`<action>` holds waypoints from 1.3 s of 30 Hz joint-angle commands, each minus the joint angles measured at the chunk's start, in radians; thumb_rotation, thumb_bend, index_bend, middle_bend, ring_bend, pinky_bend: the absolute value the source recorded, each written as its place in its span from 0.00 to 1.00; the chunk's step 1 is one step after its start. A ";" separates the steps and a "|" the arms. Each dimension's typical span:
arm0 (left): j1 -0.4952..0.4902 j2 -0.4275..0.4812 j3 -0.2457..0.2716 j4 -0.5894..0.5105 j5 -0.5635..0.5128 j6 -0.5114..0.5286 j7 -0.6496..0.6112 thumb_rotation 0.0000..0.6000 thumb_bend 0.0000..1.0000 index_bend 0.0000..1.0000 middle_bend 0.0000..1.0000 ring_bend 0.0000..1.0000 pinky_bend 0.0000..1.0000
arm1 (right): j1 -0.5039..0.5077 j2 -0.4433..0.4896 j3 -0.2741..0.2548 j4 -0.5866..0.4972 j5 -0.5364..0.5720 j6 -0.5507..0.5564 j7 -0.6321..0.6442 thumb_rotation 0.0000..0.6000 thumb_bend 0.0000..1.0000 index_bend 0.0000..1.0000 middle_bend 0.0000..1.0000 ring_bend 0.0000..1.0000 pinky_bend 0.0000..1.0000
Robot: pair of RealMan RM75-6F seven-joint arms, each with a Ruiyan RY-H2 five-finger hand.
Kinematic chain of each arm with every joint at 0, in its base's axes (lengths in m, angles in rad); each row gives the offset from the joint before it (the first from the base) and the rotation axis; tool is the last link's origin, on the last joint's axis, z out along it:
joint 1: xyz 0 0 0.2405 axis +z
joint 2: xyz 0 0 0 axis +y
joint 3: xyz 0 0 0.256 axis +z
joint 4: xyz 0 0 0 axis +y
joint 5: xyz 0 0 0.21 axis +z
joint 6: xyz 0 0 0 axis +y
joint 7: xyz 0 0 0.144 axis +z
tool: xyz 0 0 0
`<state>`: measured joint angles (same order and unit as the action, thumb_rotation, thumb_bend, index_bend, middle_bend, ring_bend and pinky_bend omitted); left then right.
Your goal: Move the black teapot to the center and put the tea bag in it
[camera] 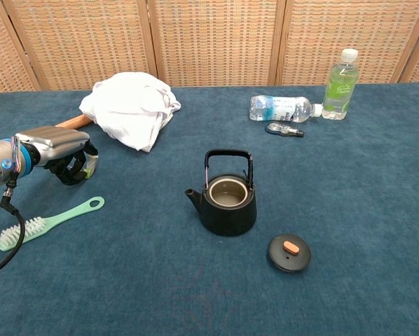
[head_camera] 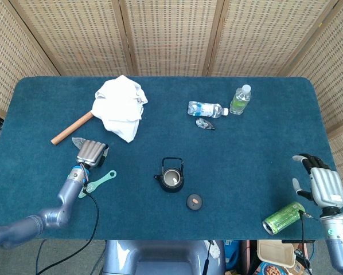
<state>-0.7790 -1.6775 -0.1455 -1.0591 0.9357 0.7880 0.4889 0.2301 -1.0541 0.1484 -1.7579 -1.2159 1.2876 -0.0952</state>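
My left hand (camera: 55,150) sits low over the table (head_camera: 246,166) with its fingers curled down onto a small packet, the tea bag (camera: 90,165), though I cannot tell whether I actually grip it. Just in front of that hand lies a green brush (camera: 48,221), and beyond it a wooden stick (head_camera: 71,128) runs under a white cloth (camera: 131,108). Well to the right of my left hand stands the teapot (camera: 227,196), open, upright, near the middle of the table, with its lid (camera: 289,253) lying beside it. Beyond these are a bottle on its side (camera: 279,108) and an upright green bottle (camera: 340,86). My right hand (head_camera: 320,183) is held above the table's right edge, fingers apart, holding nothing, a green can (head_camera: 283,217) just beside it.
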 commanded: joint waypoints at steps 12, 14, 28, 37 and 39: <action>0.015 0.023 -0.014 -0.033 0.026 0.035 -0.056 1.00 0.54 0.63 0.71 0.71 0.72 | -0.005 0.004 0.001 -0.007 -0.008 0.006 0.005 1.00 0.58 0.27 0.28 0.21 0.36; 0.019 0.037 -0.019 -0.053 0.035 0.044 -0.071 1.00 0.54 0.63 0.71 0.71 0.72 | -0.007 0.004 0.000 -0.007 -0.009 0.008 0.006 1.00 0.58 0.27 0.28 0.21 0.36; 0.074 0.219 -0.021 -0.301 0.191 0.178 -0.170 1.00 0.54 0.63 0.71 0.71 0.72 | -0.004 0.020 0.007 -0.026 -0.017 0.008 0.004 1.00 0.58 0.27 0.28 0.21 0.36; 0.148 0.386 0.011 -0.516 0.387 0.330 -0.269 1.00 0.54 0.63 0.71 0.71 0.72 | -0.006 0.020 0.003 -0.043 -0.033 0.016 0.001 1.00 0.58 0.27 0.28 0.21 0.35; 0.160 0.412 0.017 -0.540 0.421 0.355 -0.289 1.00 0.54 0.63 0.71 0.71 0.72 | -0.008 0.016 0.001 -0.045 -0.039 0.022 0.000 1.00 0.58 0.27 0.28 0.21 0.35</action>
<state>-0.6428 -1.2971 -0.1407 -1.5617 1.3159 1.1055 0.2312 0.2234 -1.0365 0.1501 -1.8015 -1.2536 1.3077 -0.0950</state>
